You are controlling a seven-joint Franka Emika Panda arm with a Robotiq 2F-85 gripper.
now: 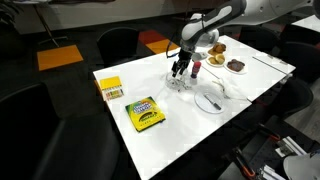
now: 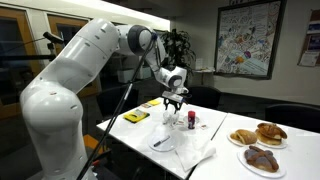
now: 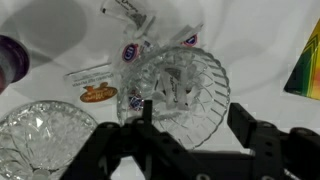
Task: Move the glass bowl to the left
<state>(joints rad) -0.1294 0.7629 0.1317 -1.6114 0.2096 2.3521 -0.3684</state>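
Jaws: in the wrist view the black fingers stand wide apart with the glass bowl between them. I cannot tell whether the pads touch the glass, so the grip is unconfirmed. The bowl's mouth faces the camera and looks slightly tilted. My judgement is that it is either lightly pinched or about to be.

Gripper points straight down over the bowl, roughly mid-table. A top-down approach makes sense here, since neighbours crowd the sides.

Around the bowl, wrist view:
- second cut-glass dish at 8 o'clock, near; no contact seen
- printed packets from 9 to 12 o'clock, partly under the bowl's outline
- purple bottle at 10 o'clock, far edge
- crayon box at 3 o'clock, well apart

Around the bowl, exterior view:
- white plate with a dark marker pen just beside, at 4 o'clock
- small yellow box at 9 o'clock, well apart

Room: bare table lies between the bowl and the two yellow boxes. That lane looks freest for a sideways shift. Table edges are well apart from the bowl.

Risks: clipping the second dish, or dragging packets along. A lift before moving sideways looks wiser than a slide.
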